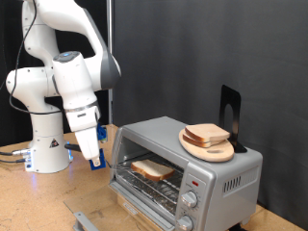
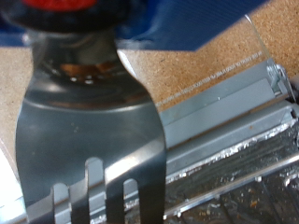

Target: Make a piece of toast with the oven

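The silver oven (image 1: 223, 179) stands at the exterior view's right with its glass door (image 1: 144, 197) folded down open. One piece of toast (image 1: 152, 169) lies on the wire rack inside. Two more slices lie stacked on a round wooden plate (image 1: 204, 149) on top of the oven. My gripper (image 1: 96, 160) hangs to the left of the open door, above the table. In the wrist view the gripper (image 2: 79, 19) is shut on the handle of a grey slotted spatula (image 2: 93, 140), whose blade points at the open door (image 2: 234, 131).
A black stand (image 1: 229, 115) rises behind the plate on the oven top. The arm's white base (image 1: 48, 149) sits at the left on the cork-coloured table (image 1: 38, 202). The grey handle of the oven's open door is near the table's front edge.
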### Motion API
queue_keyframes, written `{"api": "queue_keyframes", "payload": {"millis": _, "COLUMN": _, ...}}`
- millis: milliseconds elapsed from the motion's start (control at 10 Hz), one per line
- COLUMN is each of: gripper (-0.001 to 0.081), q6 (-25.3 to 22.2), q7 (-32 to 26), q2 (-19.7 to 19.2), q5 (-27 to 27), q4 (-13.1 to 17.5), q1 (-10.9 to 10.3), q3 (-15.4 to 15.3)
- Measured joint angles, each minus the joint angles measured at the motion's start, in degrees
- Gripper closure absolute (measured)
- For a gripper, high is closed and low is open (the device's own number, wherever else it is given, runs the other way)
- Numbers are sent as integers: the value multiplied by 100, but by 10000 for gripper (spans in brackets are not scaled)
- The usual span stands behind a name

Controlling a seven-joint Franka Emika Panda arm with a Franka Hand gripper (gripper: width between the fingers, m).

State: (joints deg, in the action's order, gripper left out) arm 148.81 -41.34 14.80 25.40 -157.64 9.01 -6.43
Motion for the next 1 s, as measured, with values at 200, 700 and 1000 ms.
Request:
{"api": "queue_keyframes", "payload": {"millis": 200, "gripper": 441, "q6": -1, "q7": 127, "q2": 0, "q5": 0, "q4": 32, "q1": -9, "q3": -103}}
{"api": "queue_keyframes", "payload": {"millis": 700, "gripper": 441, "q6": -143, "q7": 93, "q2": -4, "q5": -444, "q4": -24, "q1": 215, "q3": -76}}
{"api": "queue_keyframes", "payload": {"millis": 1000, "gripper": 441, "q6": -342, "q7": -90, "q2": -2, "q5": -674, "q4": -55, "q1": 463, "q3": 121}}
